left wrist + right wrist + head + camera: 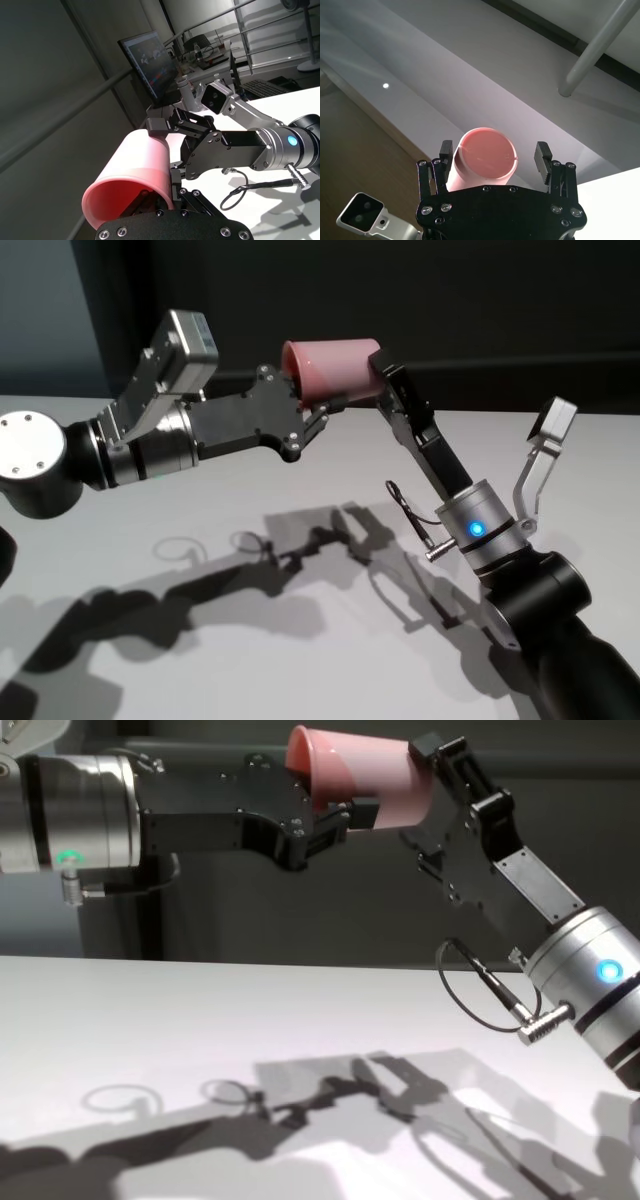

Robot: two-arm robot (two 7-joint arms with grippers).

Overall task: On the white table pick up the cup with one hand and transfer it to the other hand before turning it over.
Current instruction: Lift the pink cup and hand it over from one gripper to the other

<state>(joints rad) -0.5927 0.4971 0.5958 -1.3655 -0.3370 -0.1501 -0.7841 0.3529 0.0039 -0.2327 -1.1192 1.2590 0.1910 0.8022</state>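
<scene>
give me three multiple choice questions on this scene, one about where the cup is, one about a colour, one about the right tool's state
1. Where is the cup?
A. standing on the white table
B. in the air between the two tools
C. lying on the floor

2. What colour is the light on the right arm?
A. blue
B. red
C. yellow

3. How is the right tool placed at the cup?
A. far from it, down at the table
B. fingers either side of the base end
C. reaching inside the rim

Answers
1. B: the cup lies sideways above the white table, with the left tool at its rim end.
2. A: a blue light glows on the right arm's wrist.
3. B: the right wrist view shows a finger on each side of the cup's base.
</scene>
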